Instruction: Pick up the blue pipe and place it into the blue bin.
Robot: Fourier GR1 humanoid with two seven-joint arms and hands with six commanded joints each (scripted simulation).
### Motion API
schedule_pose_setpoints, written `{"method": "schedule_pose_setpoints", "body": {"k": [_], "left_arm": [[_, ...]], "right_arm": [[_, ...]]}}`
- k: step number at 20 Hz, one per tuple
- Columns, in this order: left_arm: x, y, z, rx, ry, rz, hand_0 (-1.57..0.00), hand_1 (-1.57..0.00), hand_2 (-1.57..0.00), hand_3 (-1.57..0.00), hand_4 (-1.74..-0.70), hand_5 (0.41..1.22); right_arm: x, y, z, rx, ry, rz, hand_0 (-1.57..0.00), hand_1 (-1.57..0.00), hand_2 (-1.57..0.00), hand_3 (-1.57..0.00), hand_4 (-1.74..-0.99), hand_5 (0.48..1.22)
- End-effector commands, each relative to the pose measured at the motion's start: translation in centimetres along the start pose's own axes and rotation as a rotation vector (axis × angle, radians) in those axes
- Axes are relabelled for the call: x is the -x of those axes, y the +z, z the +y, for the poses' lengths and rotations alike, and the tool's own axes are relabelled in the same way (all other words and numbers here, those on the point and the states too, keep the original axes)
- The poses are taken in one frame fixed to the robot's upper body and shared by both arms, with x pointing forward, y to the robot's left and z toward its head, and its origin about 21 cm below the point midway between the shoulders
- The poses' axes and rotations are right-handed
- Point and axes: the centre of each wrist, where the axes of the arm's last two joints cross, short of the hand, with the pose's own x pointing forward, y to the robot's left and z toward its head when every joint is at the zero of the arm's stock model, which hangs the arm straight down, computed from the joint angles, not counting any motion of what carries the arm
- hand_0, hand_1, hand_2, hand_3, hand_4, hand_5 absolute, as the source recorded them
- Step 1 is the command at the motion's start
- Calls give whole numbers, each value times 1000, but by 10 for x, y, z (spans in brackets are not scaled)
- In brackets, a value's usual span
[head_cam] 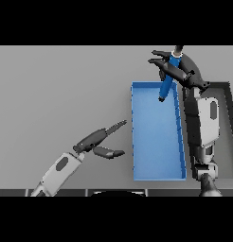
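Holding pipe (pixel 167 84) in right hand (pixel 181 70), fingers curled round it, over bin's (pixel 156 176) far end; needing release next. Left hand (pixel 100 142) idling, relaxed.

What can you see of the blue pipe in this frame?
The blue pipe is a slim, straight, smooth tube with a darker tip at its lower end. It hangs tilted, its upper end towards the far right and its lower end over the far end of the blue bin. The right hand holds it near the top, fingers curled round it. Whether its lower tip touches the bin cannot be told.
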Motion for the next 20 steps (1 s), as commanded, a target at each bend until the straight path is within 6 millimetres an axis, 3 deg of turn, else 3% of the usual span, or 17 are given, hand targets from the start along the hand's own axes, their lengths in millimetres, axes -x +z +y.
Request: {"method": "schedule_pose_setpoints", "body": {"k": [1,6,8,9,12,14,15,17,19,20], "left_arm": [[0,-1,-1,2,3,4,1,1,1,1,-827,464],[-1,-1,-4,12,-2,-7,1,1,1,1,-829,470],[-1,-1,-7,10,4,0,1,1,1,1,-826,470],[-2,1,-6,9,8,-5,1,1,1,1,-827,471],[1,1,-6,6,1,20,1,1,1,1,-826,475],[-4,-2,-10,8,8,1,1,1,1,1,-827,474],[-4,-5,-7,-2,6,15,1,1,1,1,-829,474],[-2,-3,-8,10,1,5,1,1,1,1,-829,476],[-4,-2,-8,11,2,1,1,1,1,1,-828,476],[-4,-1,-4,6,-1,2,1,1,1,1,-826,477]], "right_arm": [[9,6,-4,38,-5,35,-1571,-1571,-1571,-1571,-1499,1221],[68,28,-14,185,-47,269,-1571,-1571,-1571,-1571,-1499,1221],[83,38,-16,200,-25,335,-1571,-1571,-1571,-1080,-1586,1221],[91,41,-14,202,-10,373,-1571,-1571,-1571,-1178,-1569,1221],[115,48,-6,200,22,485,-1571,-1571,-1571,-693,-1653,1205],[131,50,-9,234,10,575,-1571,-1571,-1571,-1009,-1583,1199],[138,50,-7,246,-26,623,-1465,-1382,-1333,-807,-1534,1190],[143,47,-3,233,-77,695,-937,-884,-853,-516,-1404,1159],[138,47,-6,231,-84,739,-599,-566,-545,-330,-1302,1182],[137,47,-2,187,-49,746,-479,-452,-436,-264,-1264,1139]]}}
